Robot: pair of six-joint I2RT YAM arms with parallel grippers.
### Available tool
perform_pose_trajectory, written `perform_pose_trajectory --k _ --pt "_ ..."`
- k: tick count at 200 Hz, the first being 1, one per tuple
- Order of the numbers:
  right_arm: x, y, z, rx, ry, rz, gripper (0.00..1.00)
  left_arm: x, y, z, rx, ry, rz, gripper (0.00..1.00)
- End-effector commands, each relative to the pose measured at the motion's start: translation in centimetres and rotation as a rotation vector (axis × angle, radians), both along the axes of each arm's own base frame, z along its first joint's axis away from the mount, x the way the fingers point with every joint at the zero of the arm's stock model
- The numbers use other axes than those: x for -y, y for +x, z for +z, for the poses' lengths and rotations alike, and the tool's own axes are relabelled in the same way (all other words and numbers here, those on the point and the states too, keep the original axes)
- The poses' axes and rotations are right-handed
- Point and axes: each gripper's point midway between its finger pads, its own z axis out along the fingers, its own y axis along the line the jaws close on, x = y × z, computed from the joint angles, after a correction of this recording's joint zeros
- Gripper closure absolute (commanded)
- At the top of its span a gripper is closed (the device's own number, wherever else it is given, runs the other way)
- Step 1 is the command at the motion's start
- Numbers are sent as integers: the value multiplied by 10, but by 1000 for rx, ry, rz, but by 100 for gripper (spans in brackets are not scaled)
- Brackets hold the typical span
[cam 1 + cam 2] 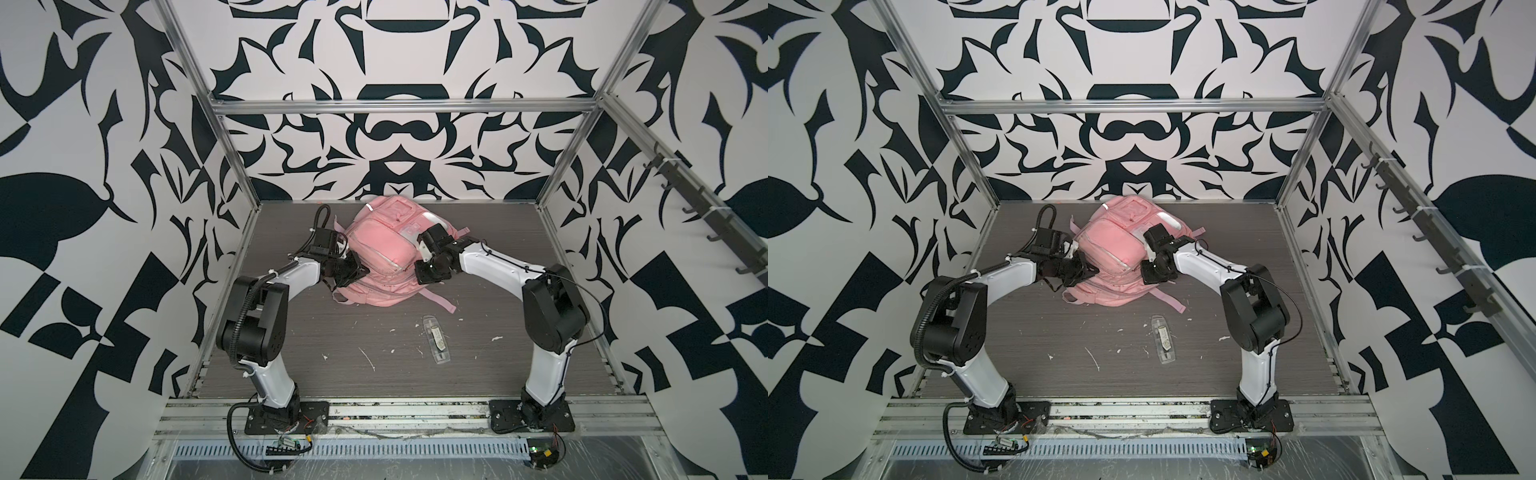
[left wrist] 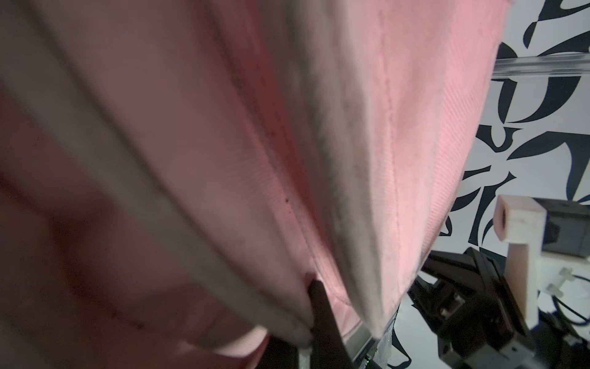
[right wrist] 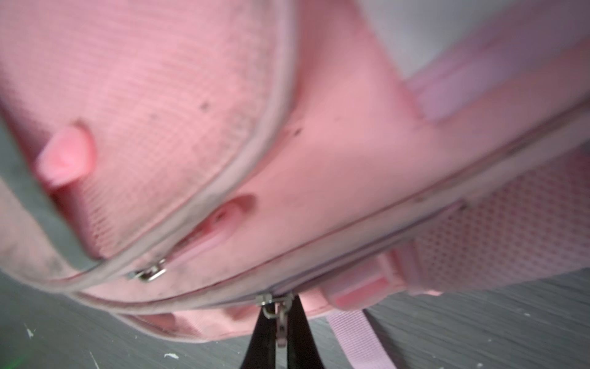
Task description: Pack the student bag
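Together, your two arms bracketed the pink bag (image 1: 380,249) (image 1: 1111,249), which lay slumped toward the back of the worktop (image 1: 291,332), near the patterned rear wall. Your left gripper (image 1: 362,272) was pressed into the bag's left flank, clenched on a pale piped edge of the fabric. Its wrist view showed one dark finger (image 2: 321,303) dug in beside that piping, with pink cloth filling nearly all the frame. Your right gripper (image 3: 281,306) was clamped on a metal zip pull (image 3: 281,329) low on the bag's right side, with the slider just above the fingertips. A second slider (image 3: 150,273) sat untouched on a neighbouring seam. In both top views a pink strap (image 1: 440,302) (image 1: 1169,301) trailed from under the bag across the worktop toward the front. A clear case (image 1: 434,340) (image 1: 1165,340) lay apart from the bag, nearer the front and between the arms, among white flecks on the grey surface. What the case held was too small to tell.
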Motion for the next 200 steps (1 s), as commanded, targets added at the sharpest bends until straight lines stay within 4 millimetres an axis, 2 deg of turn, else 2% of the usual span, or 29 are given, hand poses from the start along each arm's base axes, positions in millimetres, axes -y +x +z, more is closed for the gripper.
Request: perform_pose_trajectory --k 1,37,63,103,200 --pt "21 16 29 58 0 -49 100 -14 -3 2 11 20 17 99" --pt "57 30 23 36 0 -154 100 -22 -1 5 17 22 30 99" --pt "71 38 19 32 -1 -194 100 -26 1 6 21 21 36 100" --pt "72 45 11 17 1 -204 100 -25 2 5 20 17 37 100" --pt "69 38 15 14 32 -195 100 -23 4 3 16 9 32 99"
